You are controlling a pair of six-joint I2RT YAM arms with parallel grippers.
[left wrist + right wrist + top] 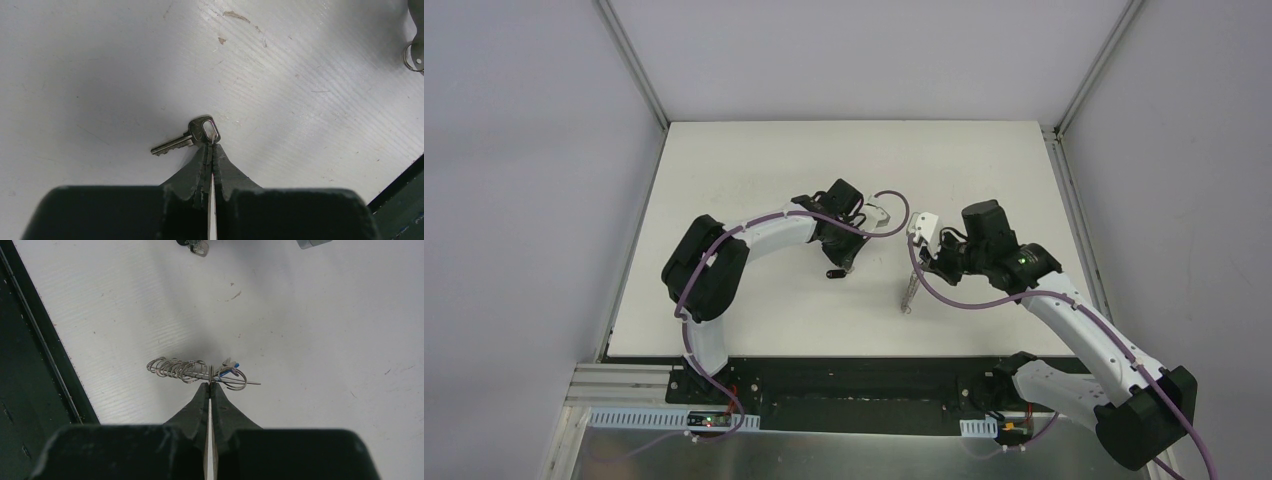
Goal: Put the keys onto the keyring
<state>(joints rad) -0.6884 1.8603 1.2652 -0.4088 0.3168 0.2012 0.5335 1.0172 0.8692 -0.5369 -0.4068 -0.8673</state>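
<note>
A small metal key (200, 132) with a dark head lies on the white table (100, 75), its blade pointing left. My left gripper (212, 146) is shut on the edge of the key's head. From above, a black fob shows as a dark spot just under that gripper (845, 262). My right gripper (210, 384) is shut on the keyring (192, 370), which I see edge-on as a bunch of thin wire loops with a small blue bit (234, 366) among them. Seen from the top, the keyring (910, 292) is a thin upright sliver below the right gripper (920, 264).
The black front rail (844, 375) borders the table's near edge, and the same dark edge (30, 340) runs left of the keyring. Purple cables (894, 222) loop off both wrists. The two grippers stand a short gap apart at mid-table.
</note>
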